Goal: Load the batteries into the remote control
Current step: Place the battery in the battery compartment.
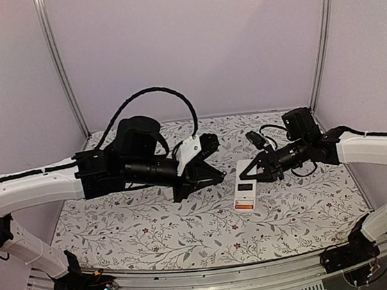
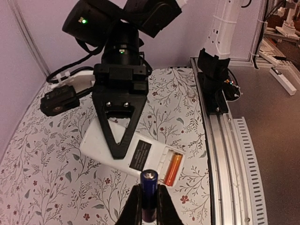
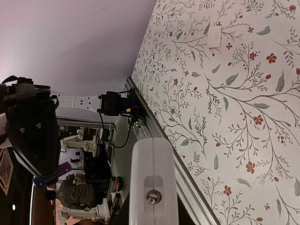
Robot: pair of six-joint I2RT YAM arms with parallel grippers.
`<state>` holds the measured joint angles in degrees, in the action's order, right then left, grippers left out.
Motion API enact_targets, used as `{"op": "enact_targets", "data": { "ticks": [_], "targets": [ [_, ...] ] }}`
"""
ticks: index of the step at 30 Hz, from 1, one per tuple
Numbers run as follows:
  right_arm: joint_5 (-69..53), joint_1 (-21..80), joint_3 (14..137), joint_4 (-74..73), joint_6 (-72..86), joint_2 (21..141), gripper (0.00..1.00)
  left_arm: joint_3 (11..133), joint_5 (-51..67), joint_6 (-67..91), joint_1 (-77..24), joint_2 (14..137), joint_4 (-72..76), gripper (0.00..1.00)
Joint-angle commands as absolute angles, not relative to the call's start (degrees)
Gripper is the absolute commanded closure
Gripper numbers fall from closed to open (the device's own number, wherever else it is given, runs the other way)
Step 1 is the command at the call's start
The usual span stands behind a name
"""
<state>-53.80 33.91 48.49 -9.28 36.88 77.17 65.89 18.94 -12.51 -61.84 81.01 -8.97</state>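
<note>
While the closed right hand (image 2: pixel 120 153) steadied the remote control (image 2: pixel 96 143), left hand (image 2: pixel 149 206) pinched the dark battery (image 2: pixel 149 185) near its open recess (image 2: pixel 159 165).

The black battery (image 2: pixel 149 187) runs off my left wrist picture at 6 o'clock, its lower end buried between my left fingers (image 2: pixel 132 208). At 8 o'clock, the right fingers (image 2: pixel 108 124) hide part of the remote control (image 2: pixel 93 143).
</note>
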Motion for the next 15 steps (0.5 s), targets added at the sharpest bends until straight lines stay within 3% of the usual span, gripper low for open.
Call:
{"op": "enact_targets", "data": {
  "ticks": [1,15],
  "targets": [
    [-54.88,35.82,50.45,-1.33,43.48,79.16,1.00,65.34,21.47,-14.26,-64.66,84.64,-4.69,1.00],
    [-55.65,37.77,50.19,4.07,48.27,81.01,1.00,68.82,18.41,-19.61,-68.20,91.64,-6.50,0.98]
  ]
}}
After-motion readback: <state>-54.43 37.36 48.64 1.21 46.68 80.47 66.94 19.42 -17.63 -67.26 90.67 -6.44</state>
